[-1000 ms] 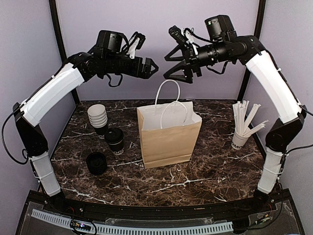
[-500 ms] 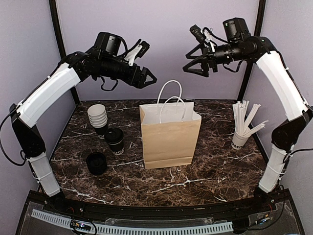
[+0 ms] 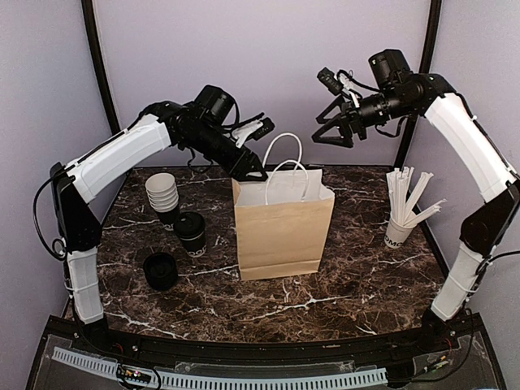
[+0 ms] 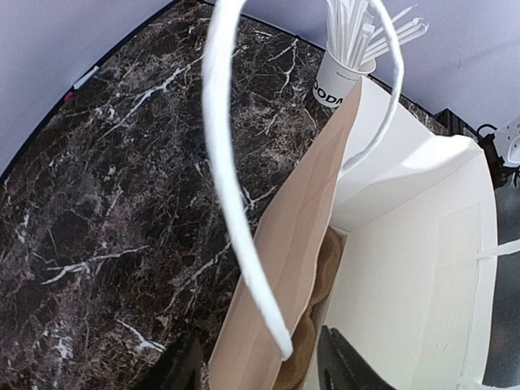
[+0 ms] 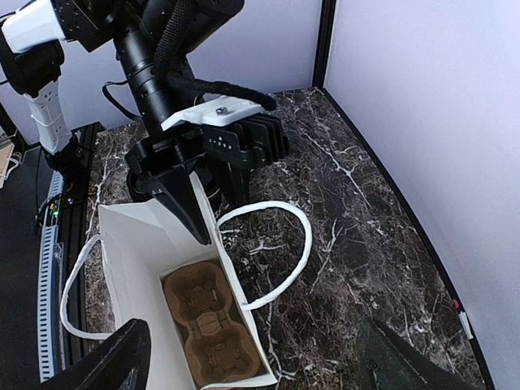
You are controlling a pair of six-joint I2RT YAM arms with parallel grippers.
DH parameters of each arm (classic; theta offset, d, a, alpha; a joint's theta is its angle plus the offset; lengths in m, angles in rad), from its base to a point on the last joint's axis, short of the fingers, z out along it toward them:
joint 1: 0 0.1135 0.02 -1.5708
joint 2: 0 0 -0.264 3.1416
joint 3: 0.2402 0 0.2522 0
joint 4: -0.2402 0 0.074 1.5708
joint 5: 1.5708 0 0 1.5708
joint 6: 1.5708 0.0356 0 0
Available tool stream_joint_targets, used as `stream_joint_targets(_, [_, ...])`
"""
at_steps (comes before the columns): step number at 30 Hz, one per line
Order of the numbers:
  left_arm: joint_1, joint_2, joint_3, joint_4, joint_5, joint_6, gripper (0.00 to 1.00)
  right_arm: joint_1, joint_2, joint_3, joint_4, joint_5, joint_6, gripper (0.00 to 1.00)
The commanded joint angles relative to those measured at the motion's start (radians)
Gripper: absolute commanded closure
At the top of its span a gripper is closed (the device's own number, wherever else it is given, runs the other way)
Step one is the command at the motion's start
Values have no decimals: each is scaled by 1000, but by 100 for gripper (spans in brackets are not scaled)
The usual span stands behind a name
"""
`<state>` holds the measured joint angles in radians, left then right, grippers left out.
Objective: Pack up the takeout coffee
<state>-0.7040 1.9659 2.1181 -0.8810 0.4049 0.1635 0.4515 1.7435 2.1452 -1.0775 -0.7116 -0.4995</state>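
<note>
Where takeout coffee [image 3: 191, 233] stands, marble tabletop [image 3: 357, 284] (white-veined); lilac walls [image 3: 268, 65].

The black-lidded takeout coffee [image 3: 190, 234] stands upright.

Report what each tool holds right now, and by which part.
Left tool straddles the top rim of the brown paper bag at its left corner; whether it pinches it yet cannot be told. Right tool, open above the bag, holds nothing.
</note>
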Motion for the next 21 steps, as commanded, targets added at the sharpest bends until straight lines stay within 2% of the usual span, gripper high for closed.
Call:
stream_joint_targets(1, [3,2,55,-27,74,24,59,3,-43,-22,25,18,-8,13])
stream_joint_targets(2, [3,12,61,-29,89,25,71,1,-44,-28,32,24,-4,13])
stream_joint_targets(3, [2,16,70,-32,93,27,76,2,-46,-31,36,26,-1,13])
stream_joint_targets(4, [2,18,73,-33,95,29,87,1,-47,-35,38,28,-1,13])
stream_joint_targets(9, [2,-17,75,-27,25,51,100,-4,-55,-72,52,50,-7,15])
stream_joint_targets(15, [-24,-89,68,-10,-258,91,100,-48,-76,-175,109,64,16,18])
stream_joint_targets(18, [-68,-127,24,63,-369,132,100,-80,-88,-205,133,47,35,19])
stream_joint_targets(21, [-118,-150,-18,127,-559,193,100,-96,-104,-275,176,65,48,20])
